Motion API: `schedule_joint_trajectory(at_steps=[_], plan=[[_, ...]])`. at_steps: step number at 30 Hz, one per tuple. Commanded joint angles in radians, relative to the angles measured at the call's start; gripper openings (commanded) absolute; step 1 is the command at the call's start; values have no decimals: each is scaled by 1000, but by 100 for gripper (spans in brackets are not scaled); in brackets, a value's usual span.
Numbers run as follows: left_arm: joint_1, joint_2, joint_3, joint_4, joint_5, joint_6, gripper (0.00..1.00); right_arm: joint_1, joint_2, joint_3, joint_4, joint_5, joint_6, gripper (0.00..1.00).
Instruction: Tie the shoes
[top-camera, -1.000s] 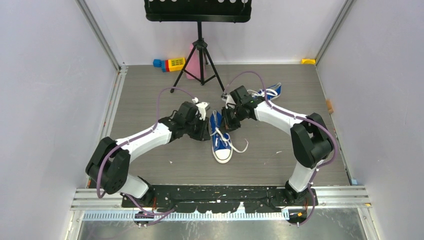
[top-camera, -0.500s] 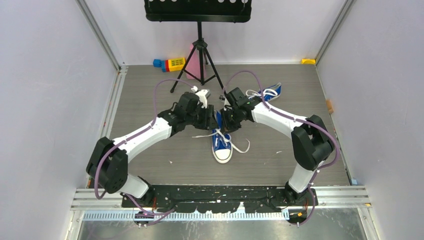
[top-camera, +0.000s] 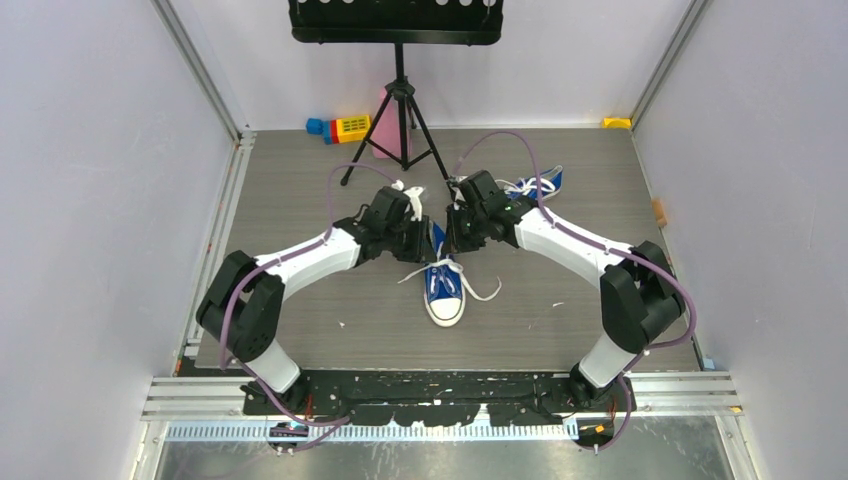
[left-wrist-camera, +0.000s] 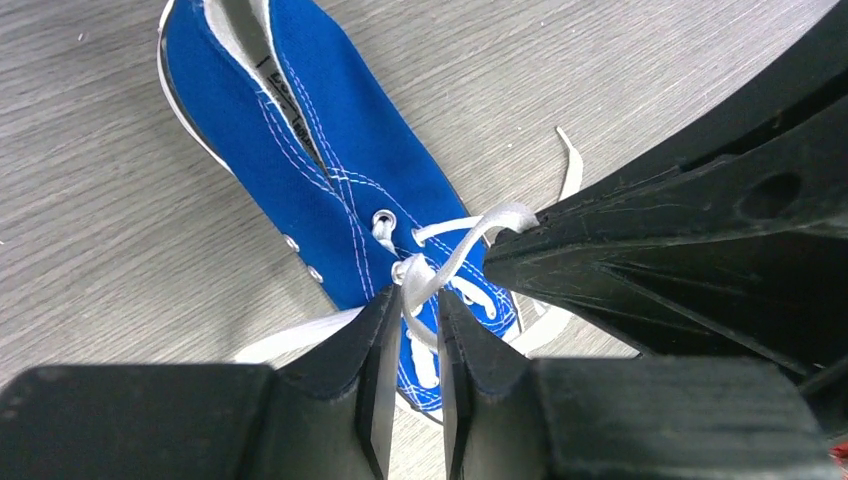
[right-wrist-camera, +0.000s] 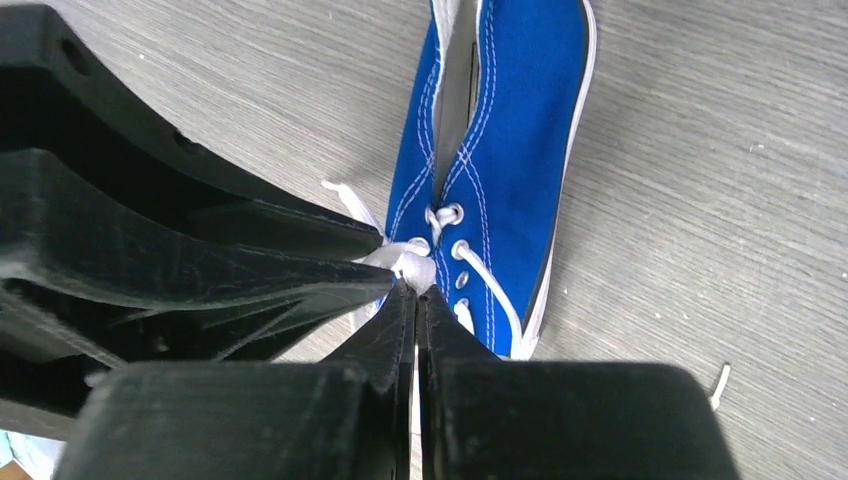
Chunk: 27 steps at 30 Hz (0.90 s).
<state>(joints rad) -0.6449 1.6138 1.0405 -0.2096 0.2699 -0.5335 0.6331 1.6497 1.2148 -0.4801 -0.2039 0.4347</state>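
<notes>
Grey wood-grain table (top-camera: 300, 300), blue sneaker (left-wrist-camera: 330, 130) — white laces (left-wrist-camera: 460, 240)

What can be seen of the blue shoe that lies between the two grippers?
The shoe is a small blue canvas sneaker with white stitching, a white sole and a white toe cap. It stands on its sole on the table, toe toward the near edge. Its laces are pinched above the eyelets by the right gripper; loose ends lie on both sides.

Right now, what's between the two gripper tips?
A short stretch of white lace, held up above the blue shoe; nothing else. The left wrist view shows it best.
</notes>
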Motion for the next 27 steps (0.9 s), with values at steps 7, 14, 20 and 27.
schedule_joint_trajectory(at_steps=[7,14,20,27], plan=[[28,-131,-112,84,-9,36,32,-6,-34,-20,135,-24,25,0],[88,-180,-134,150,55,117,40,-8,-46,-40,161,-52,26,0],[89,-134,-122,267,123,178,44,-12,-48,-40,163,-54,27,0],[88,-48,-113,373,232,182,44,-13,-68,-49,175,-36,37,0]])
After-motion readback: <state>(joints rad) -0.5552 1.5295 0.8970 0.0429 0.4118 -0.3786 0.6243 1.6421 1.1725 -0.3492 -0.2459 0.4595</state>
